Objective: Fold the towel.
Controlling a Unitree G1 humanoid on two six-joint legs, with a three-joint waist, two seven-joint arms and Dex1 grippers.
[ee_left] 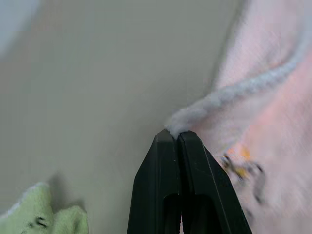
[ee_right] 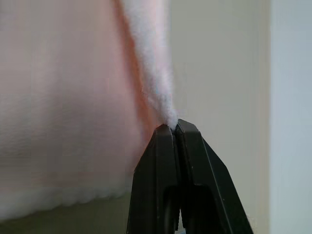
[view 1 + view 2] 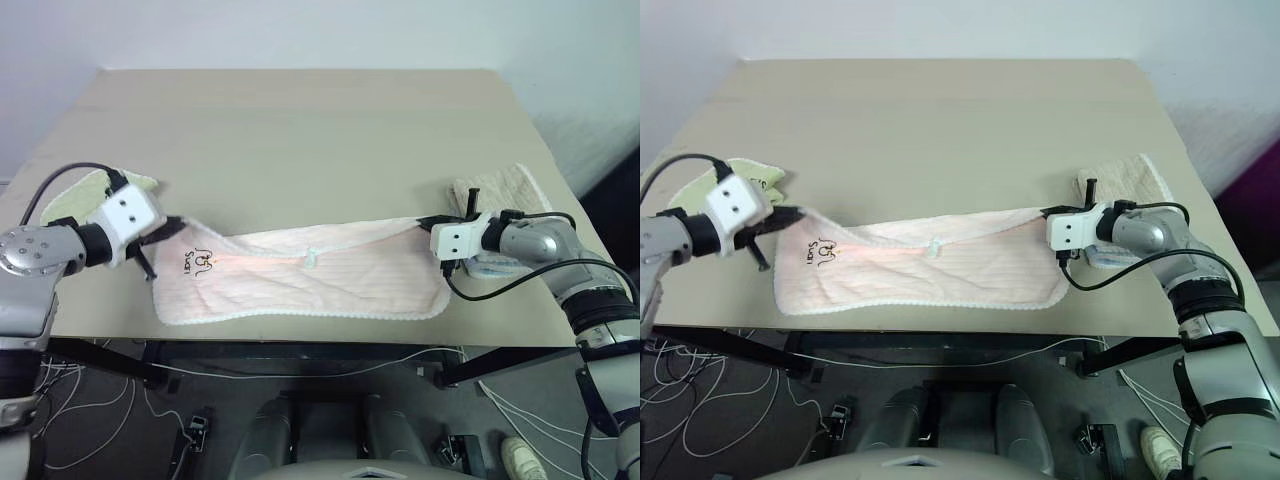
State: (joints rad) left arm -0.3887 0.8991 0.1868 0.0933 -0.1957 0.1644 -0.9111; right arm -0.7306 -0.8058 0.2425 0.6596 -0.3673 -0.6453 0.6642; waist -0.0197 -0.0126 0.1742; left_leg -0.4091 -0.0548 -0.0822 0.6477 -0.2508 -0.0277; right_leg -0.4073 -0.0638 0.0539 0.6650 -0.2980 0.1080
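Table (image 3: 300, 130): a wide beige top; everything I'm working with sits toward its near edge.
Towel (image 3: 300, 285): pale pink, stretched left to right along the near part of the table between my two grippers. Its near hem with the white edging lies on the table, while the far edge is lifted at both ends and sags in the middle.
Beige folded towel (image 3: 500, 185): on the right side of the table, just beyond my right gripper.
Green folded towel (image 3: 85, 195): on the left side, just behind my left gripper.
Left gripper (image 1: 176, 134): my jaws are pressed together on the towel's far left corner, with the white edging pinched at the tips.
Right gripper (image 2: 174, 126): my jaws are closed tight on the far right corner, and the edging runs straight out from the tips.
Logo (image 3: 201, 260): small dark print near the towel's left end.
Tag (image 3: 312, 258): tiny white tab at the middle of the far edge.
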